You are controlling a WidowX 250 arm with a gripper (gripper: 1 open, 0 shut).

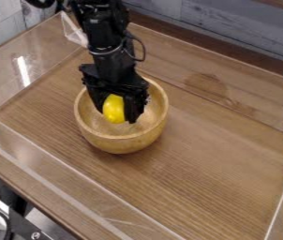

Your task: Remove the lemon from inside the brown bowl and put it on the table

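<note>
Black robot hand (pixel 114 106) clenched around small bright yellow oval lemon (pixel 112 110), above round tan wooden bowl (pixel 153 130), on dark wood-grain desk (pixel 219 159)
</note>
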